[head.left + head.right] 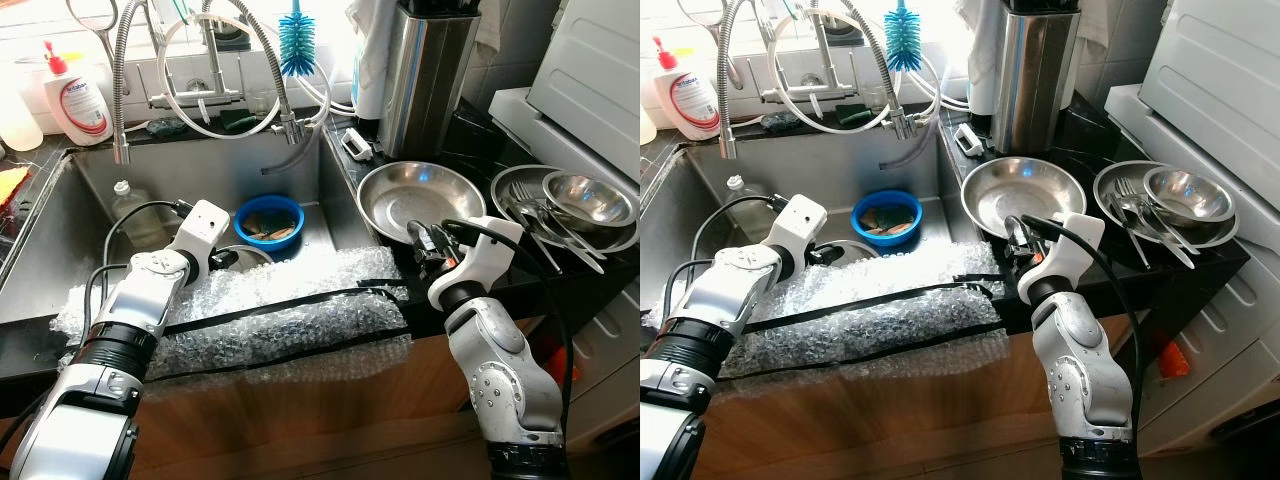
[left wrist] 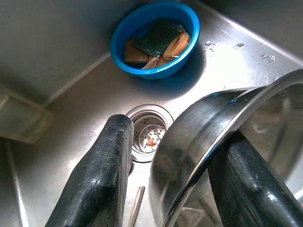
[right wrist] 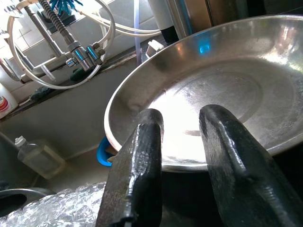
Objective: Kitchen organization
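Steel bowl (image 2: 222, 156) in sink (image 1: 90, 230): rigid, light, wet-slick; left gripper (image 2: 175, 179) jaws spread astride rim, best hold; right gripper (image 3: 182, 156) jaws parted, empty.

A steel sink (image 1: 90, 215) lies ahead, with a blue bowl (image 1: 268, 221) of sponges on its floor and a clear bottle (image 1: 135, 212) at its left side. Bubble wrap (image 1: 290, 315) covers the front edge. The left arm reaches over the wrap into the sink, its claw (image 1: 226, 258) at a steel pot's (image 1: 244, 254) rim. On the black table (image 1: 470, 150) to the right sits a wide steel pan (image 1: 420, 200); the right claw (image 1: 420, 238) is at its near rim. Further right, a plate (image 1: 510, 185) holds a small bowl (image 1: 588, 198) and forks (image 1: 530, 205). Behind stand a tall steel canister (image 1: 425, 75), a blue brush (image 1: 297, 45), a coiled tap (image 1: 122, 90) and a soap bottle (image 1: 75, 100).
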`<state>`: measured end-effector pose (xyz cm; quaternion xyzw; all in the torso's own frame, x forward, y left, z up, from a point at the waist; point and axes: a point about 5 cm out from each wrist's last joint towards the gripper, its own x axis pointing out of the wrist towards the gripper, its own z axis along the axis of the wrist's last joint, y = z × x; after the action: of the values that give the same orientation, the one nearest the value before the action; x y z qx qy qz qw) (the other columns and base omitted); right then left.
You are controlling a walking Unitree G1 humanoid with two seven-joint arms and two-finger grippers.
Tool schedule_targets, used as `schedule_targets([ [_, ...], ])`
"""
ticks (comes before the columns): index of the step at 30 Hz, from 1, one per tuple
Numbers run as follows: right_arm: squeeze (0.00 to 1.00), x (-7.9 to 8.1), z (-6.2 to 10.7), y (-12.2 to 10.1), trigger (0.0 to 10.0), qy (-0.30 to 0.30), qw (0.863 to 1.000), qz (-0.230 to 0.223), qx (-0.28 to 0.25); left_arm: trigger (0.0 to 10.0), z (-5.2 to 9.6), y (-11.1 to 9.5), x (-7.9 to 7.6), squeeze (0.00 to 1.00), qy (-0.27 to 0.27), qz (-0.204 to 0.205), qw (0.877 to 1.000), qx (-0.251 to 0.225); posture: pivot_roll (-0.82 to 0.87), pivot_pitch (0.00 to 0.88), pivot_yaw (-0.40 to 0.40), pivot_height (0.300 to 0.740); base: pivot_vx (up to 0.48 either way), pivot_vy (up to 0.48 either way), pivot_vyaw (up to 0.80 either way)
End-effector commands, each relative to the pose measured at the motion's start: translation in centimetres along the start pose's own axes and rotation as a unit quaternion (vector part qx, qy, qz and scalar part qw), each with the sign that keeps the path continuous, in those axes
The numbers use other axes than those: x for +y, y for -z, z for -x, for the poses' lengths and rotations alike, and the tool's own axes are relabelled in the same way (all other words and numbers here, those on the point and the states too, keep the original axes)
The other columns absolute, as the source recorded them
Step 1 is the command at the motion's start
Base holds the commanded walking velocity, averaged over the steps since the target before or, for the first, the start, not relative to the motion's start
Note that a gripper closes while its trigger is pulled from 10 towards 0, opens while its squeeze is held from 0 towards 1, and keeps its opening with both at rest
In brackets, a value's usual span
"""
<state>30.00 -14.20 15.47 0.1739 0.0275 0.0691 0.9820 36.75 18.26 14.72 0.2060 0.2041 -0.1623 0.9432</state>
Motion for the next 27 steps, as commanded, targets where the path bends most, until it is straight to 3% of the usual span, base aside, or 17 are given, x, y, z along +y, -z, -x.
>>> schedule_targets([
  [1,0.0,0.0,-0.1,0.4,10.0,0.003,1.0,-0.004,0.014,10.0,-0.5,3.1,-2.1,0.0,0.043,0.013,0.997,0.056,-0.07,0.0,0.014,0.74,0.0,0.0,0.0],
  [4,0.0,0.0,-0.1,0.4,10.0,0.002,1.0,-0.005,0.015,10.0,-0.4,3.1,-2.0,0.0,0.052,0.001,0.997,0.059,-0.07,0.0,0.014,0.74,0.0,0.0,0.0],
  [6,0.0,0.5,-0.5,-0.1,10.0,-0.009,1.0,-0.013,-0.005,10.0,-0.6,-1.7,2.0,0.0,0.006,-0.057,0.998,-0.013,-0.05,0.0,0.025,0.74,0.0,0.0,0.0],
  [8,0.0,0.7,-0.7,-0.3,10.0,-0.013,1.0,-0.016,-0.013,10.0,-0.5,-4.2,3.0,0.0,-0.015,-0.065,0.996,-0.06,-0.05,0.0,0.025,0.74,0.0,0.0,0.0],
  [13,0.0,0.5,-0.7,-0.3,10.0,-0.012,1.0,-0.015,-0.014,10.0,-0.8,-4.5,2.5,0.0,-0.017,-0.046,0.996,-0.075,-0.05,0.0,0.024,0.74,0.0,0.0,0.0],
  [20,0.0,0.6,-0.7,-0.2,10.0,-0.013,1.0,-0.016,-0.014,10.0,-0.9,-4.0,3.1,0.0,-0.011,-0.058,0.996,-0.071,-0.05,0.0,0.024,0.74,0.0,0.0,0.0],
  [24,0.0,0.6,-0.8,-0.2,10.0,-0.015,1.0,-0.014,-0.012,10.0,-0.7,-3.6,3.5,0.0,0.018,-0.098,0.994,-0.042,-0.05,0.0,0.023,0.74,0.0,0.0,0.0],
  [26,0.0,0.7,-0.9,-0.2,10.0,-0.02,1.0,-0.015,-0.011,10.0,-0.7,-3.3,3.3,0.0,0.062,-0.131,0.989,-0.023,-0.04,0.0,0.023,0.74,0.0,0.0,0.0],
  [27,0.0,0.7,-0.9,-0.2,10.0,-0.022,1.0,-0.013,-0.011,10.0,-0.6,-3.2,3.3,0.0,0.079,-0.169,0.982,-0.01,-0.04,0.0,0.023,0.74,0.0,0.0,0.0],
])
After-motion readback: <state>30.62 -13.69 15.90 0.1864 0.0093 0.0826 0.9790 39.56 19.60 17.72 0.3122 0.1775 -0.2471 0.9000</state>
